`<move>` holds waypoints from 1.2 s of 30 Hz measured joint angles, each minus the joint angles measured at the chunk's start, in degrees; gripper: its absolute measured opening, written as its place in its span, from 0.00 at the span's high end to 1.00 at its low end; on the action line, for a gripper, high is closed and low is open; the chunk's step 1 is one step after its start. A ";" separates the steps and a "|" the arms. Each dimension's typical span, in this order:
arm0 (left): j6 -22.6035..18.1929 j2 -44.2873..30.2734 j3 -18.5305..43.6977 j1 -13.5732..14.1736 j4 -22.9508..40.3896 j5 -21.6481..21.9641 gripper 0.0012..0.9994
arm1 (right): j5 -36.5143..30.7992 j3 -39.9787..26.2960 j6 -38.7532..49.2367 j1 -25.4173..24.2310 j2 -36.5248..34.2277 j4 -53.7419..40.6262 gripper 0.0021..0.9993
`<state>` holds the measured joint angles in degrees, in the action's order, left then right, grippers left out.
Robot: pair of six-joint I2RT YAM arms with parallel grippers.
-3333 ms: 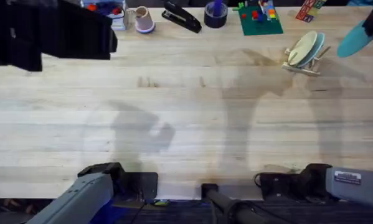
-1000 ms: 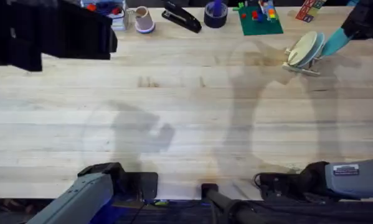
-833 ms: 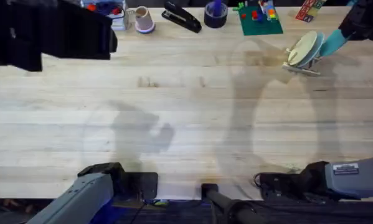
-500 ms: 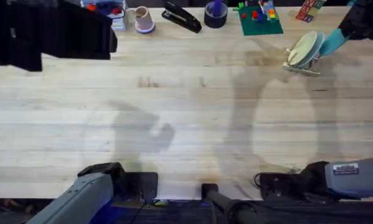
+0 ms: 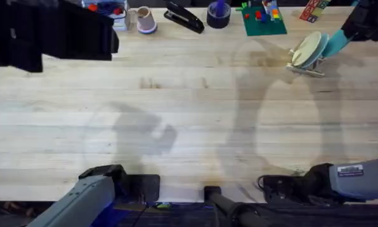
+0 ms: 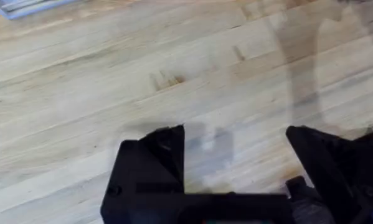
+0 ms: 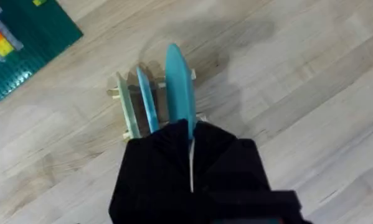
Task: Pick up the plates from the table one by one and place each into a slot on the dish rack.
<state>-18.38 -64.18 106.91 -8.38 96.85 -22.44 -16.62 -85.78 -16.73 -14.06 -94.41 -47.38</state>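
The table [image 5: 189, 107] is pale wood with long planks and a smooth, matt top. The dish rack [image 7: 131, 106] is light bare wood. The turquoise plate [image 7: 180, 87] looks like smooth plastic with a soft shine.

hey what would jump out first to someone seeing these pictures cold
The right gripper, shut on a turquoise plate held on edge over the dish rack at the table's far right. The rack already holds two plates. The left gripper hangs open over bare wood.
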 joint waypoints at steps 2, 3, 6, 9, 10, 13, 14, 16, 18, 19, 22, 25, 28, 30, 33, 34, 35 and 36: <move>0.01 0.00 0.00 0.00 -0.01 0.00 0.00 | 0.15 0.00 0.00 0.02 -0.35 0.01 0.97; -0.01 0.00 0.00 0.00 0.01 0.00 0.00 | 0.22 0.00 0.02 0.02 -0.49 -0.02 0.97; -0.01 0.00 0.00 0.00 0.01 0.00 0.00 | 0.42 0.00 0.02 0.02 -0.70 -0.21 0.97; -0.01 0.00 0.00 0.00 0.01 0.00 0.00 | 0.55 0.00 0.02 0.11 -1.10 -0.23 0.97; 0.00 0.00 0.00 0.00 0.01 0.00 0.01 | 0.59 0.00 0.02 0.16 -1.32 -0.23 0.97; -0.01 0.00 0.00 0.00 0.00 0.00 0.00 | 0.77 0.00 0.02 0.49 -2.08 -0.43 0.97; -0.01 0.00 0.00 0.00 -0.01 0.00 0.00 | 0.85 0.00 0.02 0.59 -2.28 -0.51 0.97; -0.01 0.00 0.00 0.00 -0.01 0.00 0.00 | 0.87 0.00 0.02 0.77 -2.63 -0.74 0.97; -0.01 0.00 0.00 0.00 -0.01 0.00 0.00 | 0.96 0.00 0.02 0.79 -2.84 -0.89 0.97; -0.01 0.00 0.00 0.00 -0.01 0.00 0.01 | 1.01 0.00 0.04 0.79 -2.84 -0.94 0.97; -0.01 0.00 0.00 0.00 -0.01 0.00 0.01 | 1.01 0.00 0.02 0.79 -2.84 -1.00 0.97; -0.01 0.02 0.00 0.00 0.00 0.00 0.01 | 1.01 0.00 0.02 0.79 -2.84 -1.02 0.97; -0.01 0.00 0.00 0.00 -0.01 0.00 0.00 | 1.01 0.00 0.02 0.79 -2.84 -1.08 0.97; -0.01 0.00 0.00 0.00 0.00 0.00 0.01 | 1.01 0.00 0.02 0.79 -2.94 -1.08 0.97; -0.01 0.00 0.00 0.00 -0.01 0.00 0.00 | 1.01 0.00 0.02 0.79 -3.41 -1.08 0.97; -0.01 0.00 0.00 0.00 0.01 0.00 0.00 | 1.01 0.00 0.02 0.79 -3.62 -1.08 0.97; -0.01 0.00 0.00 0.00 -0.01 0.00 0.00 | 1.01 0.00 0.02 0.79 -3.84 -1.08 0.97; 0.00 0.00 0.00 0.00 0.01 0.00 0.00 | 1.03 0.00 0.02 0.79 -4.01 -1.08 0.97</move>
<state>-18.38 -64.18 106.91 -8.38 96.86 -22.44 -15.59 -85.78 -16.71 -13.28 -98.42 -48.47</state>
